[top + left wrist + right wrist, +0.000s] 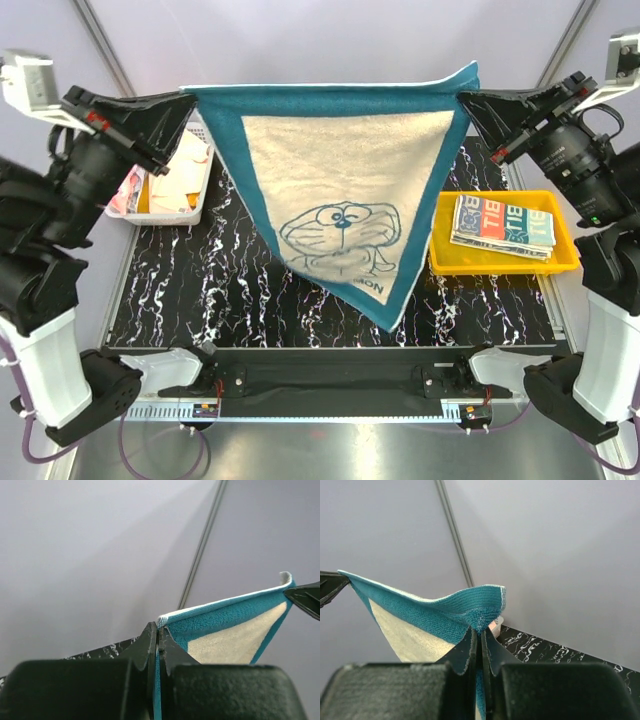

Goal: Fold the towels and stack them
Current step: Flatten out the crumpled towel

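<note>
Teal-and-cream towel (340,180) hangs taut across the upper centre of the frame, its top corners pinched by the closed left gripper (188,100) and right gripper (462,103), apparently spread open for folding.

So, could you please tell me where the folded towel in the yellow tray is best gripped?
Probably the folded towel by its near long edge, from straight above: it lies flat inside the yellow tray, whose raised walls block a sideways approach, and its layers show along that edge.
</note>
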Motion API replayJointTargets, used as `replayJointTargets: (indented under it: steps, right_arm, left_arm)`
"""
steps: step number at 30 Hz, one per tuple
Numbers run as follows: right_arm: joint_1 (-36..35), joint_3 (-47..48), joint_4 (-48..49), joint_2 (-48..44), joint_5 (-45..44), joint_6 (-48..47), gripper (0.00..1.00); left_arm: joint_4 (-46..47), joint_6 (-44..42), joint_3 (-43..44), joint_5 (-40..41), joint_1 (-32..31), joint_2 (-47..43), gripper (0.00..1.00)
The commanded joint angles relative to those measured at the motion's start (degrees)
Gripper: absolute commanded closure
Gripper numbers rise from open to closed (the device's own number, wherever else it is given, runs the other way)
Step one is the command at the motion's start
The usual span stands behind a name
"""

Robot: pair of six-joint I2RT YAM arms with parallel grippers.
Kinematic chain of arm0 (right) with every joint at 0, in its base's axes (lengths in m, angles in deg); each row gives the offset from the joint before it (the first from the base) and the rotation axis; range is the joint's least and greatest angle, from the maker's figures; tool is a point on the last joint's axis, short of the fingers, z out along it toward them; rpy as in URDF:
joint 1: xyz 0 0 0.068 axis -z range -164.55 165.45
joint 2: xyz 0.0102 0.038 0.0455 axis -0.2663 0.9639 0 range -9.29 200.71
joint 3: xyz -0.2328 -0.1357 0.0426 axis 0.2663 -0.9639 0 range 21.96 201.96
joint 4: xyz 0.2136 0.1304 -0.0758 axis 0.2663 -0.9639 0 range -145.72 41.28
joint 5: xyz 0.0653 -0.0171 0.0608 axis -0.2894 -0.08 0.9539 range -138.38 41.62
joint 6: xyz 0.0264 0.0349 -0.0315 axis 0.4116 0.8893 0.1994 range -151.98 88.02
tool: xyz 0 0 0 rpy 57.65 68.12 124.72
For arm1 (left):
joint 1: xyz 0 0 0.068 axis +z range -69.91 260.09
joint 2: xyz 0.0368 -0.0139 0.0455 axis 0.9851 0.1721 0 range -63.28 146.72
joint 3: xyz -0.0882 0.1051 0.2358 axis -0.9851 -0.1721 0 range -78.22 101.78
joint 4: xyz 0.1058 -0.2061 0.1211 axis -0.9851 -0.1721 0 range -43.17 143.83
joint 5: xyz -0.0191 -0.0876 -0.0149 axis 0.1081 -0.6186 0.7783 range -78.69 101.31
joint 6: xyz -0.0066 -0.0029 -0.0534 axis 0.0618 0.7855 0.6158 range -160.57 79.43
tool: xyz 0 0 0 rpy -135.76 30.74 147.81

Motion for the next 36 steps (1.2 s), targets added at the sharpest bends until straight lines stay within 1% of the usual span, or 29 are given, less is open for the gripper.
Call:
replayJointTargets:
  steps: [1,4,7,10,11,12,15,17,18,19,21,22,24,25,27,28,30,32,35,36]
  right_arm:
    - [0.67,2.48,1.19,-1.90,-1.19,0.47,1.00]
    - [0.59,3.01,2.25,-2.08,-0.83,0.73,1.00]
    - [0.67,4.68,2.42,-0.77,-0.57,0.82,1.00]
    - [0.67,4.68,3.04,1.86,-2.58,0.04,1.00]
    - [0.67,4.68,2.78,2.83,-3.02,-0.32,1.00]
    - [0.67,4.77,2.69,3.89,-3.38,-0.84,1.00]
    - [0.67,3.46,3.56,8.02,-4.61,-2.07,1.00]
    - [0.67,2.84,4.70,11.97,-5.75,-2.69,1.00]
    - [0.76,2.49,5.23,13.46,-6.01,-3.65,1.00]
    - [0.76,2.49,5.85,16.61,-6.80,-3.83,1.00]
    - [1.37,2.66,7.69,20.05,-6.98,-4.27,1.00]
    - [1.64,2.92,8.39,23.55,-6.98,-4.36,1.00]
    - [2.78,3.97,10.42,27.26,-6.81,-3.93,1.00]
    - [3.39,4.50,11.12,30.93,-6.55,-3.66,1.00]
    - [4.71,6.26,13.23,34.73,-6.02,-2.70,1.00]
    - [5.15,6.96,13.93,38.23,-6.28,-2.61,1.00]
    - [6.11,10.02,15.25,43.24,-6.28,-1.91,1.00]
    - [6.56,12.06,16.13,46.07,-6.19,-1.29,1.00]
    - [6.91,18.28,14.56,51.26,-6.72,-1.29,1.00]
    - [6.91,18.92,14.12,52.40,-6.72,-1.55,1.00]
  left_arm:
    - [7.76,-0.62,1.01,1.91,0.69,-3.95,1.00]
    - [9.52,-0.71,1.19,2.34,0.69,-4.66,1.00]
    - [9.96,-0.97,2.85,3.13,0.69,-3.35,1.00]
    - [10.57,-1.50,3.12,3.75,0.69,-0.97,1.00]
    - [10.66,-1.76,2.68,3.83,0.69,-0.27,1.00]
    - [10.75,-2.03,2.16,6.01,0.69,1.30,1.00]
    - [12.51,-2.73,-0.92,8.58,1.13,4.29,1.00]
    - [13.47,-1.69,-2.15,8.50,3.76,6.41,1.00]
    - [13.74,-0.90,-2.33,7.19,5.16,8.94,1.00]
    - [14.87,-0.10,-2.59,6.31,8.22,10.27,1.00]
    - [15.93,2.80,-2.77,4.28,11.22,13.52,1.00]
    - [16.63,3.67,-2.42,2.80,13.94,17.10,1.00]
    - [17.25,5.53,-1.02,1.64,15.54,21.16,1.00]
    - [18.30,5.88,-0.75,1.38,16.76,24.75,1.00]
    - [19.71,7.19,0.13,0.85,17.83,27.93,1.00]
    - [20.41,7.46,0.83,0.59,18.70,29.86,1.00]
    - [20.25,7.99,4.07,0.23,19.41,35.05,1.00]
    - [20.68,7.99,6.79,0.14,19.85,39.09,1.00]
    - [21.65,8.51,7.95,-0.29,20.03,41.56,1.00]
    - [22.00,8.60,7.95,-0.30,20.11,42.44,1.00]
